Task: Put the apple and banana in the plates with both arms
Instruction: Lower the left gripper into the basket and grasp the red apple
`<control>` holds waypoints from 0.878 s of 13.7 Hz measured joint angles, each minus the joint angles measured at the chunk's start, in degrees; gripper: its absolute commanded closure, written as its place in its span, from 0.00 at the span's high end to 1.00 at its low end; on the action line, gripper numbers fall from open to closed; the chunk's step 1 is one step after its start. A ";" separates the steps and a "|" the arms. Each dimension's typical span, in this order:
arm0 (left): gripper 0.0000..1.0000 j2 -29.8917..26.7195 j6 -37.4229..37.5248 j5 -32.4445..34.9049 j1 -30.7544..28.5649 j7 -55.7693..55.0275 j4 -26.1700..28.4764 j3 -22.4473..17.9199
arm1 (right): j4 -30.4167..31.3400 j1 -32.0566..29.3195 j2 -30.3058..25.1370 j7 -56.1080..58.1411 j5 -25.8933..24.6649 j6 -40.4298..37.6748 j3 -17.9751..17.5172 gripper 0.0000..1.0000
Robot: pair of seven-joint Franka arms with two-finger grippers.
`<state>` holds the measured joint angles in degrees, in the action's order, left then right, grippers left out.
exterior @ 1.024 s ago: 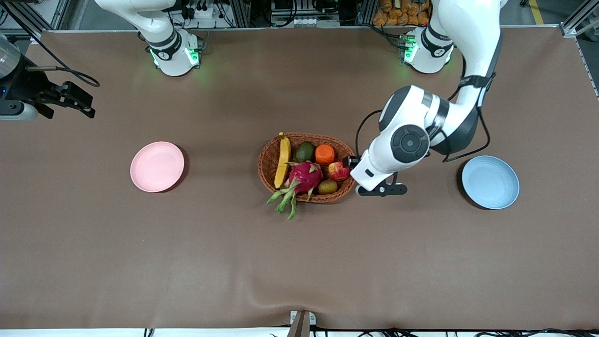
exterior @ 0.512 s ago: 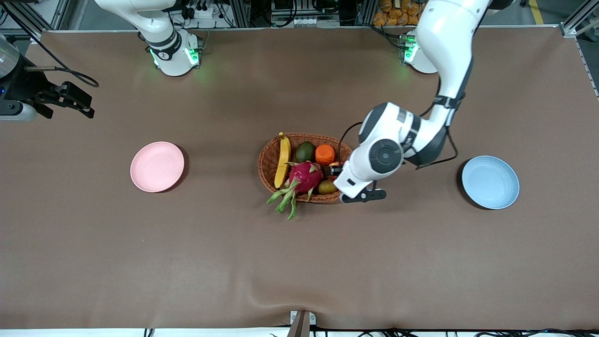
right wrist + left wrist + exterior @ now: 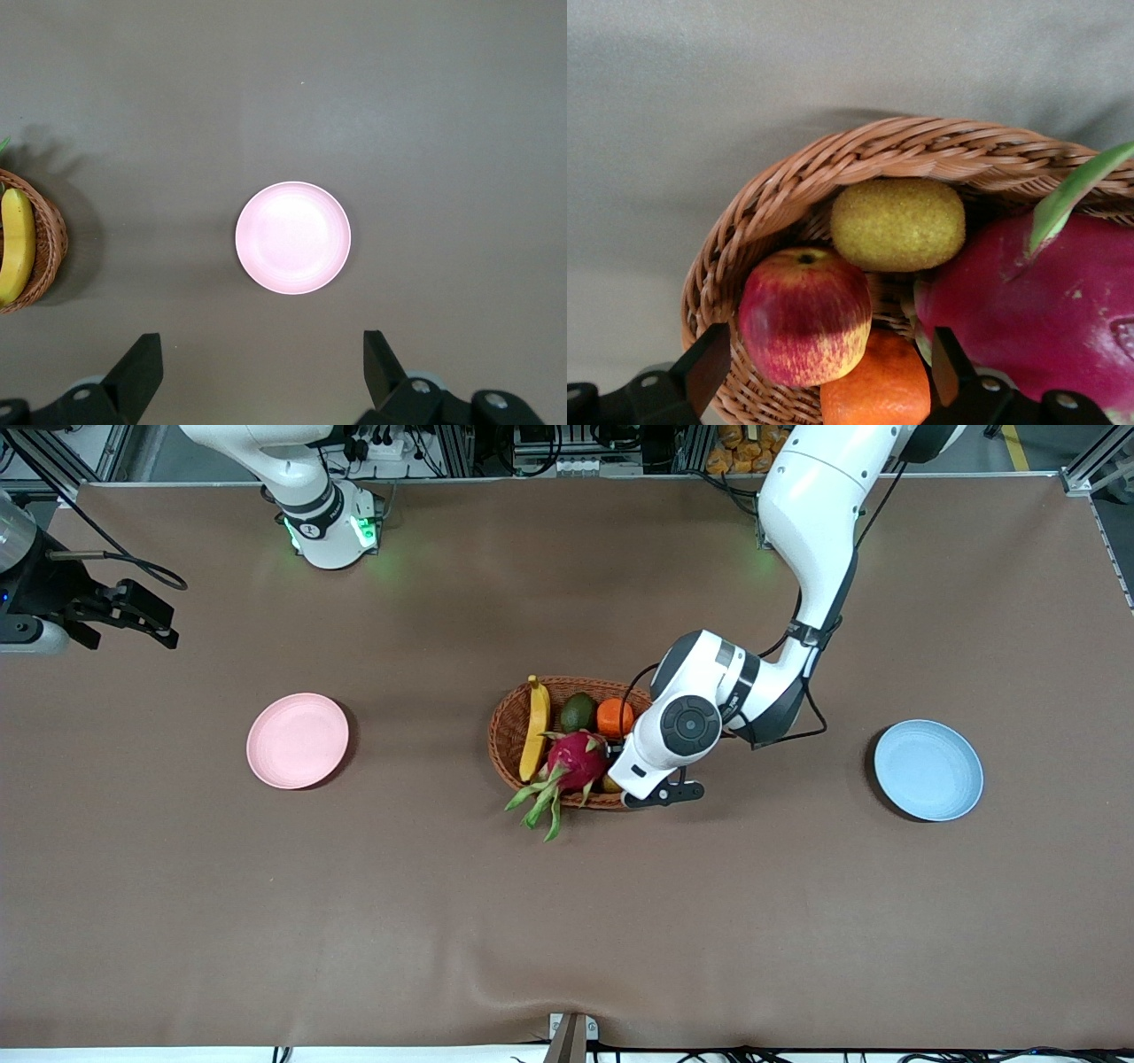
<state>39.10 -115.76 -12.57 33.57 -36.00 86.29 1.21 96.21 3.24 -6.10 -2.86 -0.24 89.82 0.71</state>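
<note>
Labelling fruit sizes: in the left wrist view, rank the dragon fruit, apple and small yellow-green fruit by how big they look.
1. Magenta dragon fruit, cut off by the frame yet largest.
2. Red-and-yellow round apple and oval yellow-green fruit: look alike, not ranked.

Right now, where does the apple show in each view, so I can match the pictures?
Front view: not visible; the left arm's wrist covers that end of the wicker basket.
Left wrist view: apple in the basket, between the open left gripper fingertips.
Right wrist view: not in it.
Shared landmark: the basket.
</note>
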 measured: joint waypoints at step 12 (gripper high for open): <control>1.00 2.42 -0.47 -0.59 0.03 0.00 -0.01 -0.06 | 0.00 0.00 0.00 0.00 0.00 0.00 0.01 1.00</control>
<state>41.53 -116.23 -13.17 33.59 -36.00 86.29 1.16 96.21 3.24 -6.10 -2.86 -0.24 89.83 0.72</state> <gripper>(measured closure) 0.000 0.000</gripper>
